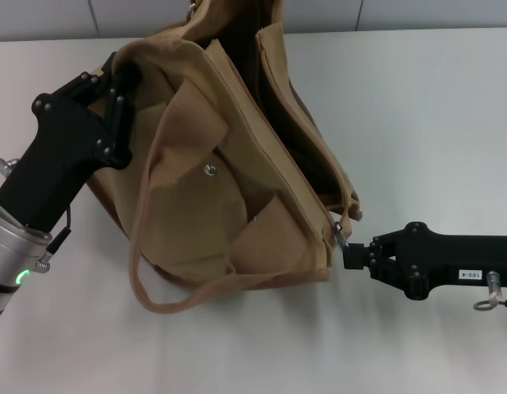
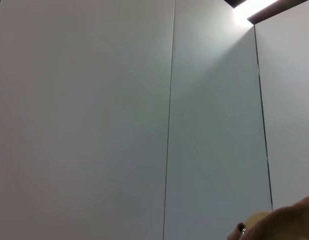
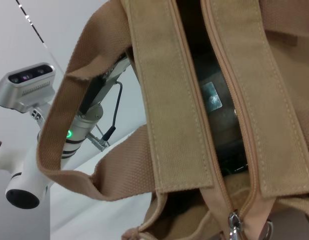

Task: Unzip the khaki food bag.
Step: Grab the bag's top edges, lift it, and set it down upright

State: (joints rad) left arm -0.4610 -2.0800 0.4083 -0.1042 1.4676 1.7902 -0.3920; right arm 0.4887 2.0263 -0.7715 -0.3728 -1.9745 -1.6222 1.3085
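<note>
On a pale, matte white table (image 1: 434, 107) the bag (image 1: 237, 180) lies tipped over at the centre and far side, its tan front panel with the silver snap (image 1: 210, 170) facing up and its mouth turned to the right. The table runs bare and even to the right and near edges, with soft shadow under the bag and both arms. Along the far edge a grey wall (image 1: 401, 12) of flat panels rises, split by thin vertical seams; the left wrist view shows the same panels (image 2: 94, 120) and a bright ceiling light (image 2: 254, 7) set in a dark slot.

The left gripper (image 1: 122, 78) sits at the bag's far-left corner, its black fingers pinching the canvas edge there, narrow and closed on the fabric. A green lamp glows on that arm's silver wrist (image 1: 21, 277). One wide handle (image 1: 147, 279) loops loose onto the table at the near left.

The right gripper (image 1: 345, 253) lies low at the near right, its fingers narrow and clamped on the silver pull (image 1: 339, 236) at the bag's near-right corner. In the right wrist view the zipper (image 3: 229, 115) stands parted along most of its length, the dark inside showing between the two tan tapes, and the slider (image 3: 234, 222) sits at the end nearest that camera.
</note>
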